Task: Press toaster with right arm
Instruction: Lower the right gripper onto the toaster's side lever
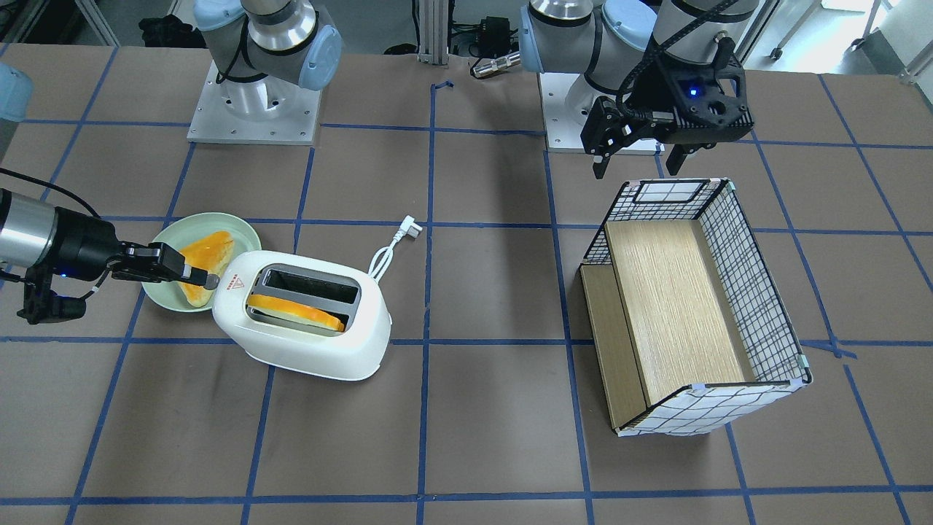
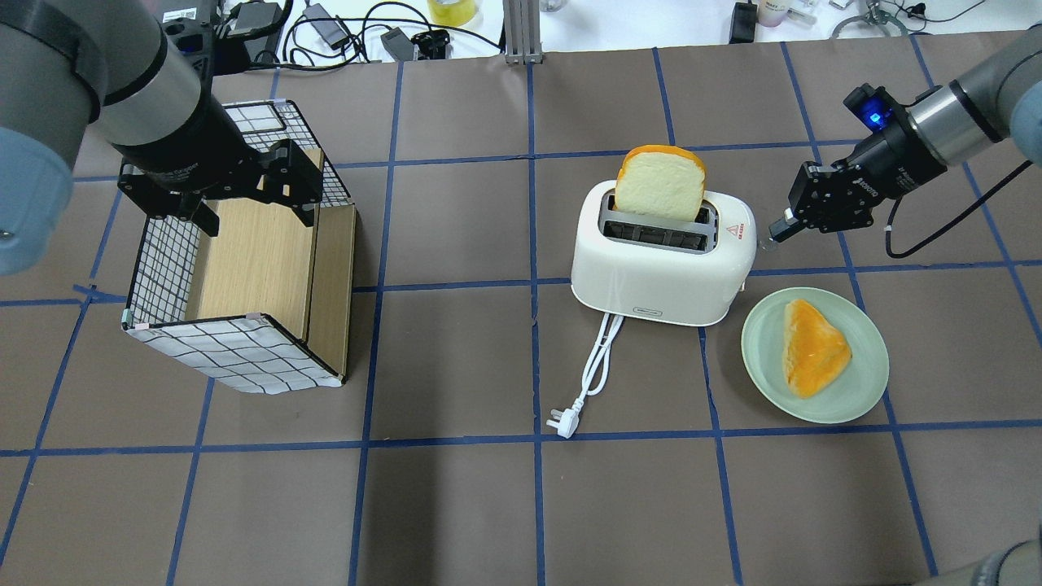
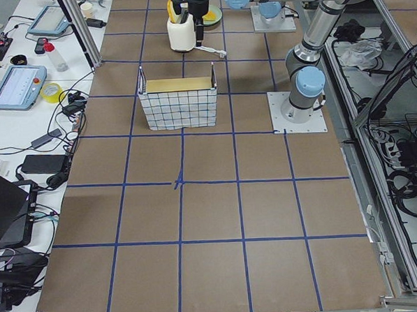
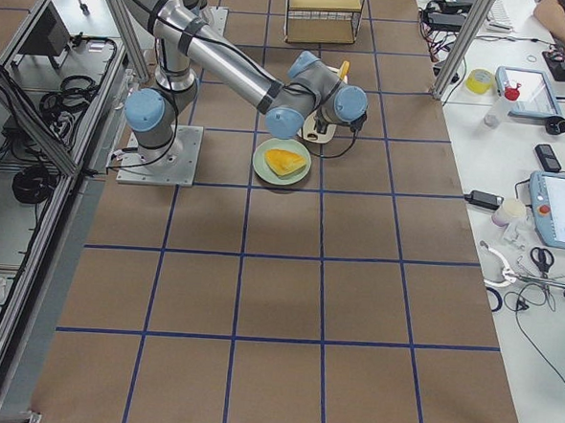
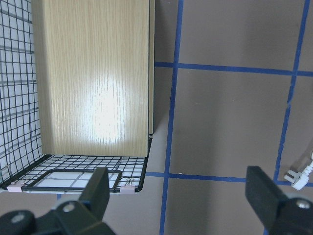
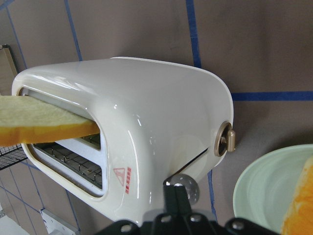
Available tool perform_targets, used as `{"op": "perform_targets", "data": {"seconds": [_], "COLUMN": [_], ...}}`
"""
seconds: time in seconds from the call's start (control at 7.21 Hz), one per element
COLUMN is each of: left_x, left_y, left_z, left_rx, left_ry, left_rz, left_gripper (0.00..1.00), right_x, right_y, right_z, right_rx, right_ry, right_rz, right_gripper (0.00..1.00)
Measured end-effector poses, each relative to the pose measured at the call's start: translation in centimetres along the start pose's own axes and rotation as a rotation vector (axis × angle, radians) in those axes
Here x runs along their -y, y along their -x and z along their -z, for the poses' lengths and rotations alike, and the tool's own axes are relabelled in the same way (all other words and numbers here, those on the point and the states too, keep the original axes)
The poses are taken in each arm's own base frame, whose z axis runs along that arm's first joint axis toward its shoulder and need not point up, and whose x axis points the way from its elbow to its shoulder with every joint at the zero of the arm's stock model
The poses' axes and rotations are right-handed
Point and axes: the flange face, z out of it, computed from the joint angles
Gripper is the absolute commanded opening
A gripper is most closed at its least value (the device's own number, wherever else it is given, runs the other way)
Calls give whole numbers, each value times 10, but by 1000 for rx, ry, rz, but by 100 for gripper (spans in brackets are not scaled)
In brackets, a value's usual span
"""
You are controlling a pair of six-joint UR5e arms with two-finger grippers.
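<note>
The white toaster [image 2: 659, 268] stands in the middle of the table with a slice of toast [image 2: 659, 183] sticking up out of one slot. It also shows in the front view [image 1: 306, 335] and in the right wrist view [image 6: 146, 112]. My right gripper [image 2: 772, 238] is shut and empty, with its tip at the toaster's end wall. In the right wrist view its closed fingertips [image 6: 174, 196] touch the grey round lever knob [image 6: 188, 188] at the low end of the slit. My left gripper [image 2: 256, 212] is open and empty above the wire box.
A green plate [image 2: 765, 325] with a bread slice [image 2: 814, 346] lies beside the toaster, under my right arm. The toaster's white cord and plug [image 2: 563, 423] trail toward the robot. The black-checked wire box [image 2: 244, 358] with wooden boards stands on the left side.
</note>
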Motion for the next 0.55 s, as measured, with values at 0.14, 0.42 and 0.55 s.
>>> {"op": "perform_targets", "data": {"seconds": [0.14,0.42,0.55], "left_x": [0,0,0], "left_y": [0,0,0], "left_z": [0,0,0], "left_rx": [0,0,0], "left_ry": [0,0,1], "left_rz": [0,0,0], "left_gripper": [100,100,100], "right_x": [1,1,2], "right_y": [0,0,0], "right_z": [-3,-4,-5], "right_rx": [17,37,40], "right_ry": [-2,-7,-8], "right_rz": [-1,1,2], "right_gripper": [6,6,6]}}
